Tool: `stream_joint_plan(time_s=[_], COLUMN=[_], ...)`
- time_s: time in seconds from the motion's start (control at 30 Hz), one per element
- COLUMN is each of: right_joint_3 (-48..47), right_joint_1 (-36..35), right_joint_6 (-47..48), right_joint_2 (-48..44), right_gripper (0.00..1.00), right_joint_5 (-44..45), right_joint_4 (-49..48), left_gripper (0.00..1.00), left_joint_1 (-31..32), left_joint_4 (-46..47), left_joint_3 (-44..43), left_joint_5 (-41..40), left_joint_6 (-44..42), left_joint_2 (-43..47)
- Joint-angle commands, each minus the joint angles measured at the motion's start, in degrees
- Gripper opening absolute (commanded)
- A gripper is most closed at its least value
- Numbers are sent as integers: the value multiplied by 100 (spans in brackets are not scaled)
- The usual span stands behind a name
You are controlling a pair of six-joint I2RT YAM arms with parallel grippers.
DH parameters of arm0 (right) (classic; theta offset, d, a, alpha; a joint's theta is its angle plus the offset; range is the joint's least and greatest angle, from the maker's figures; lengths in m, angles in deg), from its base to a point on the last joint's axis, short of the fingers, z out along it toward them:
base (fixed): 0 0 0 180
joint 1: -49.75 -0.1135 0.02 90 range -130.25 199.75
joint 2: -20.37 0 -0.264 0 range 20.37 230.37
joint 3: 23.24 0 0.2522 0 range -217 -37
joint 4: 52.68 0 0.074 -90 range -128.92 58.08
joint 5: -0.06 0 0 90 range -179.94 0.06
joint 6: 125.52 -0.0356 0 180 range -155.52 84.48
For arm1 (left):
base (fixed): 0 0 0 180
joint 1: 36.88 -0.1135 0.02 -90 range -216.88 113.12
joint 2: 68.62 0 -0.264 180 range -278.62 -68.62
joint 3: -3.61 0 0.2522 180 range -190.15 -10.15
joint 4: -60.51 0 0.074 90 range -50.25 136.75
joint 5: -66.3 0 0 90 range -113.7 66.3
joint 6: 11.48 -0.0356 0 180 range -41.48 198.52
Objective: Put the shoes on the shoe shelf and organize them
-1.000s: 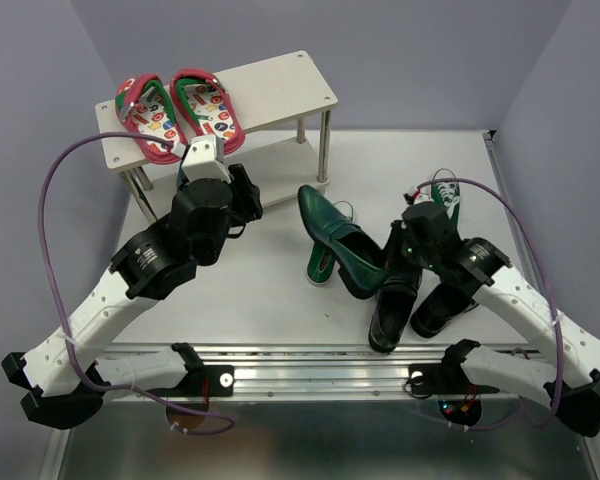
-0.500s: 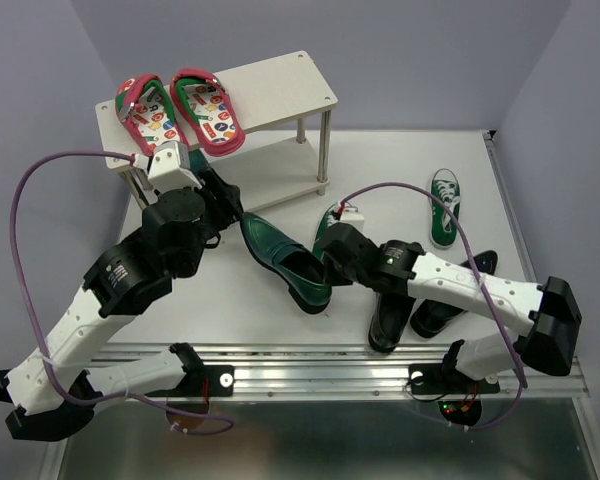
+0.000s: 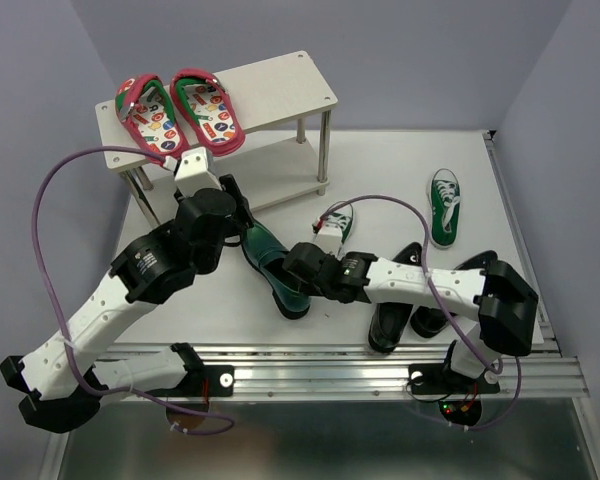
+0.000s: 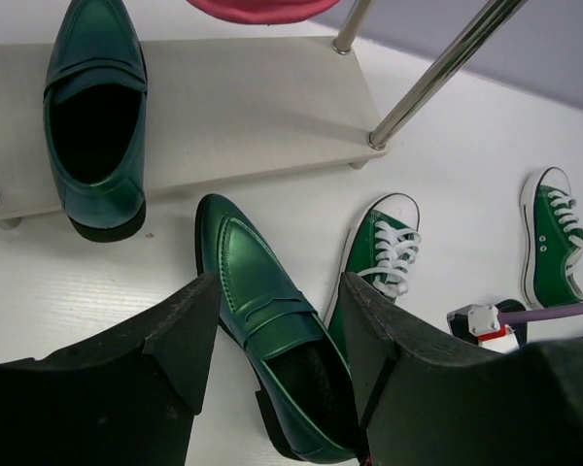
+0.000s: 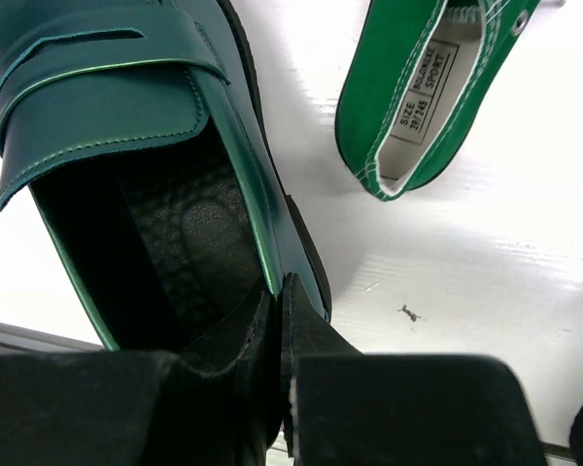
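My right gripper is shut on the side wall of a glossy teal dress shoe, one finger inside it and one outside. That shoe lies on the table in front of the shoe shelf. My left gripper hangs open above the same shoe, its fingers on either side and apart from it. The other teal shoe stands on the shelf's lower board. One green sneaker lies beside the held shoe, another green sneaker at the right. The two black dress shoes lie near the front.
Red flip-flops take up the left half of the shelf's top board. A silver shelf leg stands close to my left gripper. Purple cables loop over both arms. The metal rail runs along the table's front edge.
My right arm has swung left across the table with the teal shoe, bringing it from beside the black shoes to under my left gripper. The left gripper stayed near the shelf's lower board.
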Motion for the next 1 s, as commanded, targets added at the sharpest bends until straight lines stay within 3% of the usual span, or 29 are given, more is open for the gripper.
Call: stream_joint_plan(time_s=[0.0, 0.1, 0.13, 0.2, 0.23, 0.27, 0.33, 0.43, 0.6, 0.83, 0.97], right_joint_3=[-522, -471, -418, -251, -67, -13, 57, 232, 575, 1147, 1095], right_joint_1=[-216, -321, -321, -321, -321, -321, -321, -321, -269, 145, 145], right_joint_6=[-522, -497, -392, -233, -102, -66, 91, 346, 453, 321, 286], right_joint_2=[143, 284, 284, 179, 118, 57, -136, -548, -1498, -3245, -3881], right_gripper=[1, 2, 7, 28, 46, 56, 72, 84, 91, 100, 100], right_joint_5=[653, 785, 776, 610, 557, 530, 556, 837, 1733, 2586, 3052], right_joint_4=[-688, -783, -862, -1231, -1345, -1408, -1434, -1329, -697, 338, 920], left_gripper=[62, 62, 62, 62, 62, 62, 62, 62, 59, 58, 63], left_joint_1=[25, 25, 25, 25, 25, 34, 25, 25, 78, 701, 974], left_joint_4=[74, 30, -22, -93, -136, -137, -154, -355, -629, -1305, -1815], left_joint_3=[137, 242, 251, 339, 453, 506, 629, 787, 1024, 1508, 1596], left_joint_5=[-56, 50, 32, -38, -47, -38, -3, 75, 489, 524, 647], left_joint_6=[94, 112, 155, 261, 383, 428, 568, 1086, 1842, 3441, 4512], left_joint_2=[59, -29, -55, -170, -213, -222, -223, -231, -398, -723, -1162])
